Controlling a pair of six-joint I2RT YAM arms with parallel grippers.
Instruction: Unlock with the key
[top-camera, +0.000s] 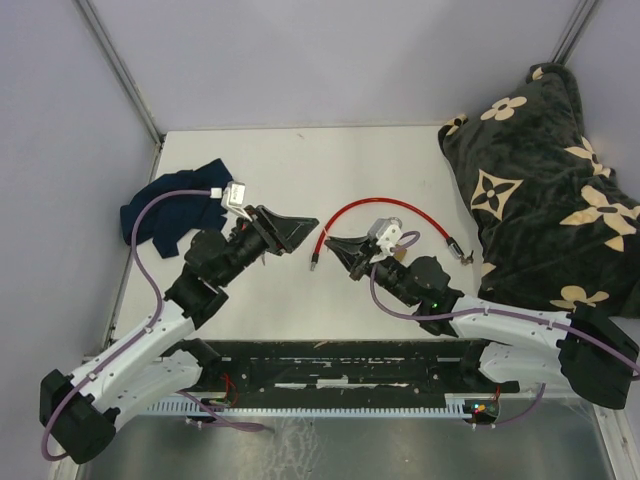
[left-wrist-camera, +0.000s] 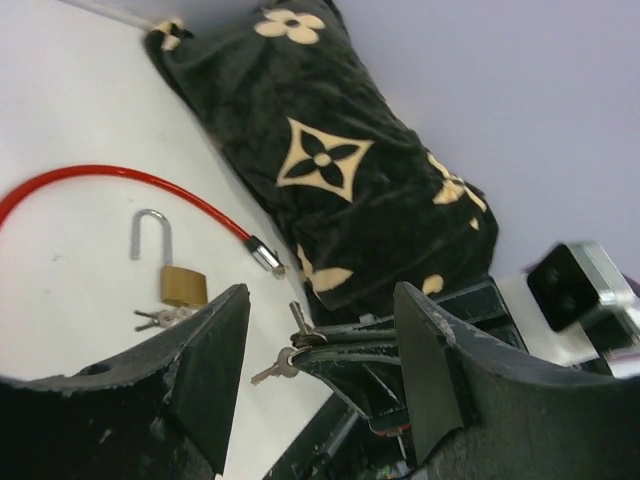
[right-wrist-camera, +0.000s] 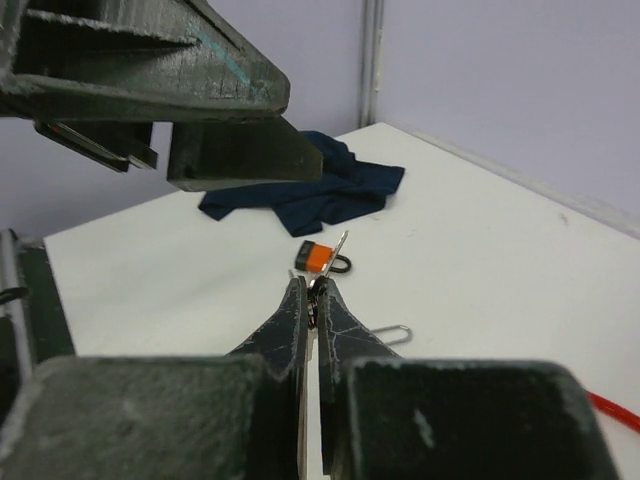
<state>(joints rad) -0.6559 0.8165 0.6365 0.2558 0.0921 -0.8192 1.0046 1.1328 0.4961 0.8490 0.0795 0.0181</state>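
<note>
My right gripper (top-camera: 335, 245) (right-wrist-camera: 312, 285) is shut on a bunch of small silver keys (right-wrist-camera: 340, 248), with one key sticking out past the fingertips. It also shows in the left wrist view, with keys (left-wrist-camera: 268, 367) hanging from its tips. An orange-and-black padlock (right-wrist-camera: 322, 258) lies on the table just beyond the key. A brass padlock (left-wrist-camera: 183, 285) with its shackle swung open lies by more keys (left-wrist-camera: 155, 320). My left gripper (top-camera: 305, 232) (left-wrist-camera: 320, 300) is open and empty, tip to tip with the right gripper.
A red cable (top-camera: 380, 208) (left-wrist-camera: 120, 175) arcs across the table behind the right gripper. A black flowered pillow (top-camera: 540, 190) (left-wrist-camera: 340, 170) fills the right side. A dark blue cloth (top-camera: 170, 215) (right-wrist-camera: 300, 195) lies at the left. An open padlock shackle lies on the table beyond the right fingers.
</note>
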